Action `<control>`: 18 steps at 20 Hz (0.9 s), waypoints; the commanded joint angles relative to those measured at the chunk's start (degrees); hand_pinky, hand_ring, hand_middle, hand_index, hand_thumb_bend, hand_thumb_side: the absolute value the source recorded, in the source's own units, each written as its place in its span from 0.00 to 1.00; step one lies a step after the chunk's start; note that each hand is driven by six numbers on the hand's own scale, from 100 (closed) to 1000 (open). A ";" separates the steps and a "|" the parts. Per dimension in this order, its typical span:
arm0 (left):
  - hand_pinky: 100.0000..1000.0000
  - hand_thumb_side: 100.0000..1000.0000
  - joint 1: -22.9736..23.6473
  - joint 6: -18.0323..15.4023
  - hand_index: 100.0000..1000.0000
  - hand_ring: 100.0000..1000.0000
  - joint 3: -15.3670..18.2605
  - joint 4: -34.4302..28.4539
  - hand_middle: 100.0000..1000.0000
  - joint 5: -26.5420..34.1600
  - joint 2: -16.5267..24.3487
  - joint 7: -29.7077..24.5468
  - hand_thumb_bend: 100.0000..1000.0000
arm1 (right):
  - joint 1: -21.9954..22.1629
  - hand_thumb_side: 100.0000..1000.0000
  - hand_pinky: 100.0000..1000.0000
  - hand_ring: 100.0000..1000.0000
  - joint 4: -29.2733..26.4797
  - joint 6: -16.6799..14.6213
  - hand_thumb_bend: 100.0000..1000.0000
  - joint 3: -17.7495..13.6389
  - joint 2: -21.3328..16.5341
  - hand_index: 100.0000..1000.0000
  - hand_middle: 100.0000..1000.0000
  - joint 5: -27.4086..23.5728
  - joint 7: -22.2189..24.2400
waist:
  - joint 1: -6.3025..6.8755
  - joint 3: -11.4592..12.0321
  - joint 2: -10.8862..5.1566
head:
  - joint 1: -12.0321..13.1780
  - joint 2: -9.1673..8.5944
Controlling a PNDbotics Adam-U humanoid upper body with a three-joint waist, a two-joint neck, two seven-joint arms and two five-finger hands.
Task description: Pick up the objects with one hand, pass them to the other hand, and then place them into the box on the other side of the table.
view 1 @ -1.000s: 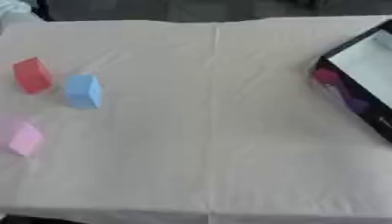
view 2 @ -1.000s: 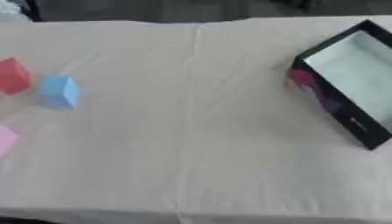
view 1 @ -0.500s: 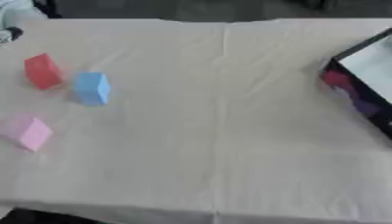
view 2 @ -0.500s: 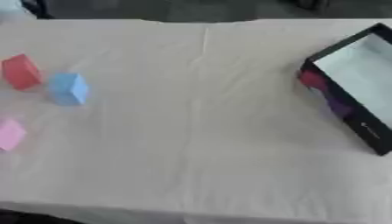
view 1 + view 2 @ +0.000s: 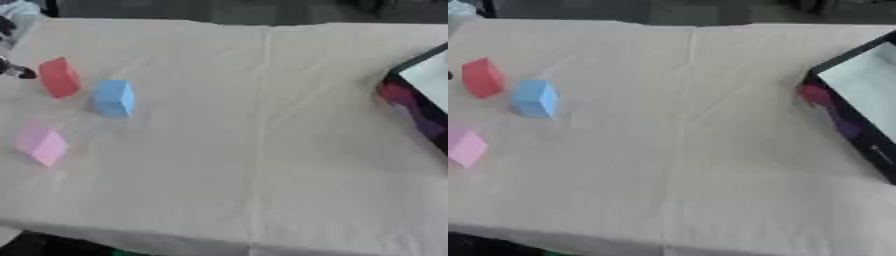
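Red block [image 5: 59,76], blue block [image 5: 115,98] and pink block [image 5: 41,145] all lie on the cloth [image 5: 254,130], none yet lifted. A dark tip of my left hand [image 5: 19,71] shows just beside the red block; whether my fingers are spread or curled I cannot tell. The box [image 5: 859,105] sits well apart, across the table. By my judgement, every pick, pass and placement remains.

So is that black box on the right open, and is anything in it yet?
Open: the black box has no lid on, showing a pale inside. The visible part looks empty; the rest is cut off. All three blocks lie on the tablecloth.
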 commanded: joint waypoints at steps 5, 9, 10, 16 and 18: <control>0.87 0.00 -3.88 -1.46 0.84 0.83 1.93 4.46 0.77 -4.27 0.26 -1.51 0.63 | -0.48 0.54 1.00 1.00 -0.20 0.53 0.00 -0.23 -0.66 1.00 1.00 0.87 -0.03 | -0.33 -0.21 -0.21 | 0.44 -1.09; 0.87 0.00 -4.82 -2.18 0.84 0.83 2.24 5.06 0.77 -2.99 -0.02 -3.24 0.62 | -0.49 0.54 1.00 1.00 0.13 1.04 0.00 -0.16 -0.15 1.00 1.00 1.46 -0.22 | -0.55 -0.26 0.20 | 0.55 -1.69; 0.87 0.00 -5.09 -2.48 0.84 0.83 2.19 5.04 0.77 -2.75 -0.10 -3.90 0.61 | -0.50 0.55 1.00 1.00 0.17 1.10 0.00 -0.14 -0.06 1.00 1.00 1.57 -0.23 | -0.60 -0.27 0.28 | 0.52 -1.79; 0.87 0.00 -7.20 -2.08 0.84 0.84 2.10 5.36 0.78 -5.31 -0.96 -5.28 0.67 | -0.87 0.55 1.00 1.00 0.41 1.49 0.00 0.44 0.52 1.00 1.00 2.09 0.33 | -0.90 -0.57 0.72 | 0.64 -2.02; 0.87 0.00 -8.01 -1.37 0.84 0.84 2.45 6.17 0.78 -7.31 -1.35 -5.13 0.68 | -0.99 0.55 1.00 1.00 0.52 1.66 0.00 0.63 0.78 1.00 1.00 2.32 0.58 | -0.95 -0.70 0.87 | 0.73 -2.03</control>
